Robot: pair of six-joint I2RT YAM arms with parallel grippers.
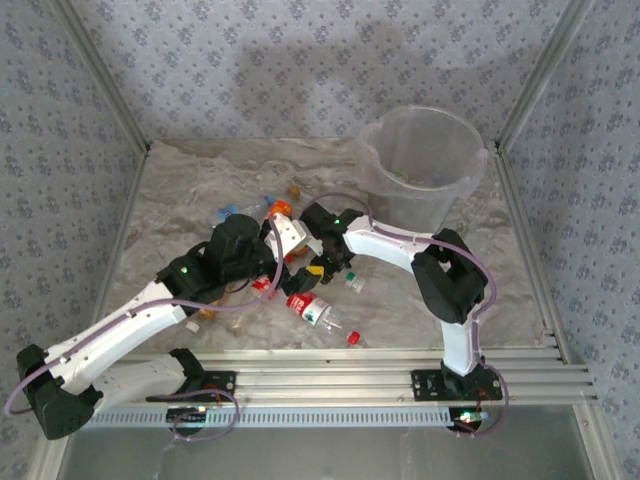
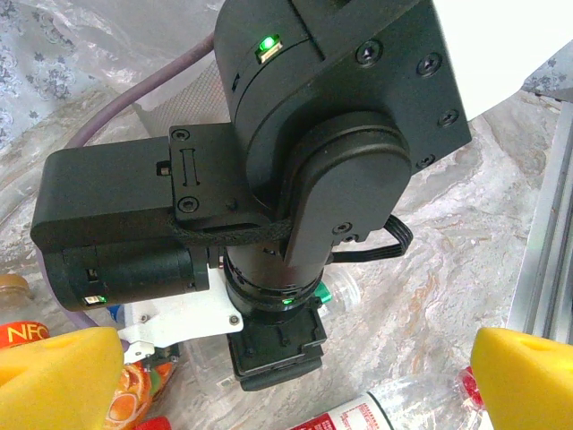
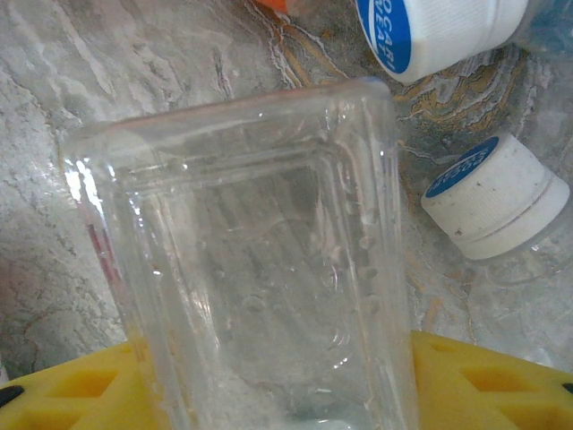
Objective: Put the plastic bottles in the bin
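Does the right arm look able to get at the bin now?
Probably yes. The bin stands open on the right arm's side, and nothing lies between them; the left arm is on the other side. The right gripper holds a clear bottle.

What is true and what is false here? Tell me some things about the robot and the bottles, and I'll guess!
1. The bin stands at the far right of the table. True.
2. The right gripper holds a clear bottle. True.
3. The left gripper squeezes a bottle. False: its jaws stand wide apart, holding nothing.
4. Every bottle is in the bin. False: several bottles lie on the table.
5. The caps beside the clear bottle are green. False: they are white with blue labels.
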